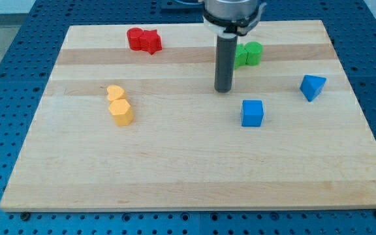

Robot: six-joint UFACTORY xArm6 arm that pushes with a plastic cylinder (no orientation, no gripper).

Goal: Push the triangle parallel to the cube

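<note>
The dark rod hangs straight down over the wooden board (175, 170), my tip (224, 90) resting on bare wood a little toward the board's far edge and right of its middle. There is nothing at the rod's end to open or close; it is a plain pusher, and at this moment it touches no block.

Just behind and to the right of the rod, partly hidden by it, sit the green blocks (249, 53), close to the far edge. Nearer the front and slightly right of the tip lies the blue cube (252, 112), standing apart from it. The blue triangle (312, 87), the piece to be moved, sits well off toward the right edge, a shade farther back than the cube.

The tip appears placed in open ground between the pieces, likely so it can swing round the triangle and nudge it into line with the cube without disturbing the green blocks.

Across the board, the yellow blocks (119, 104) huddle toward the left edge, and the red blocks (143, 40) lie near the far left corner, well clear of the work.
</note>
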